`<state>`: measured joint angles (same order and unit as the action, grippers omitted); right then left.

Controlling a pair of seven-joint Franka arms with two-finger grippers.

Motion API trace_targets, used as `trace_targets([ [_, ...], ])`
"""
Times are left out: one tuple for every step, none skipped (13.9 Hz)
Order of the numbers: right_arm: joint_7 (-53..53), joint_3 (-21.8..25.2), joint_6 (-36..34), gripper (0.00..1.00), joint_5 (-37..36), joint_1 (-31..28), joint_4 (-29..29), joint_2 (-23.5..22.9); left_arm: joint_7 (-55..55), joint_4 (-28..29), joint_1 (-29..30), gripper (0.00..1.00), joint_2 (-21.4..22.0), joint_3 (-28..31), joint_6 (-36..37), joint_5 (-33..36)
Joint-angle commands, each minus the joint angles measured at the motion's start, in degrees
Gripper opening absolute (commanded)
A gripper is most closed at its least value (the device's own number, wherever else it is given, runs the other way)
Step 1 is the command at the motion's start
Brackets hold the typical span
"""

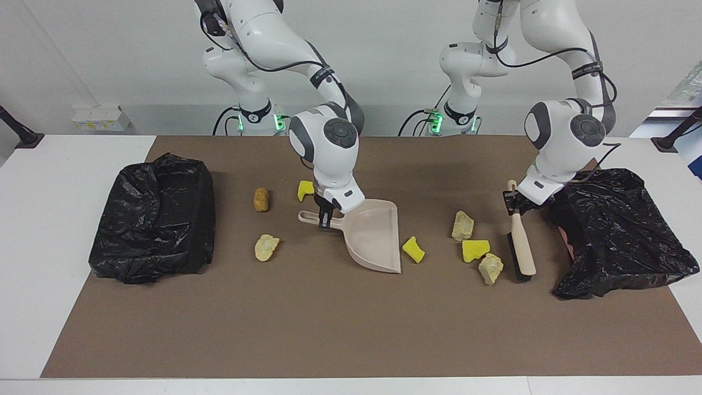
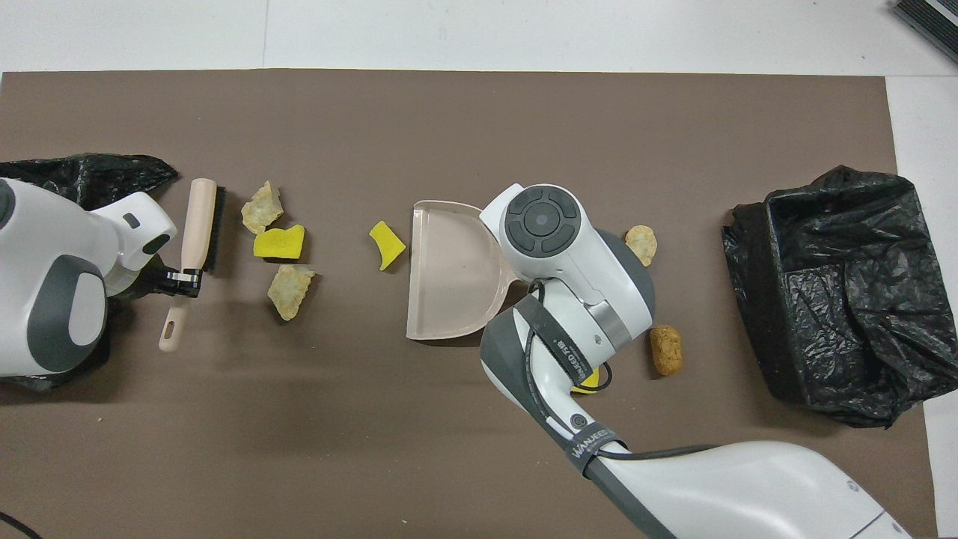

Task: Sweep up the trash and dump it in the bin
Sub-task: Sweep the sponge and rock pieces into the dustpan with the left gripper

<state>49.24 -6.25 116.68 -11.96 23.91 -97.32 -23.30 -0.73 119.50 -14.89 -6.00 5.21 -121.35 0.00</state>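
A: Where does the facing camera sit?

B: High across the table, looking at the robots; their bases stand at twelve o'clock, and the whole brown mat fits in.

A: And the overhead one?

B: High above the robots' end, looking steeply down and forward; the arms enter from nine and five o'clock. It sits closer, cropping the mat's edges.

A: What do they share?

B: The mat's middle, turned half round: the dustpan shows in both, between the black bags at three and nine o'clock.
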Motion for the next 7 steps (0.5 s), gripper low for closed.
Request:
trace_targets([
  [-1.08,-0.34,0.92,0.0,0.27,-0.27,-0.24,-0.07,3.0,0.56,-5.92,0.0,-0.15,0.59,-0.02,-0.26],
  [-1.08,-0.34,0.92,0.0,0.27,-0.27,-0.24,-0.07,3.88,0.74,-8.03,0.0,-0.41,0.59,-0.2,-1.39],
  [-1.08,-0.34,0.92,0.0,0.27,-0.27,-0.24,-0.07,4.76,0.82,-10.75,0.0,-1.11,0.59,-0.55,-3.49],
  [-1.08,-0.34,1.0,0.0,0.27,-0.27,-0.24,-0.07,5.38,0.83,-13.21,0.0,-1.29,0.59,-0.9,-5.95],
  [-1.08,-0.34,1.0,0.0,0.27,-0.27,-0.24,-0.07,5.56,0.83,-15.15,0.0,-1.21,0.59,-1.16,-8.06],
  [-1.08,-0.34,0.92,0.0,0.27,-0.27,-0.24,-0.07,5.65,0.83,-17.08,0.0,-1.12,0.59,-1.25,-9.48],
  [-1.08,-0.34,0.92,0.0,0.27,-0.27,-0.24,-0.07,5.65,0.83,-19.1,0.0,-0.94,0.59,-1.43,-10.97],
])
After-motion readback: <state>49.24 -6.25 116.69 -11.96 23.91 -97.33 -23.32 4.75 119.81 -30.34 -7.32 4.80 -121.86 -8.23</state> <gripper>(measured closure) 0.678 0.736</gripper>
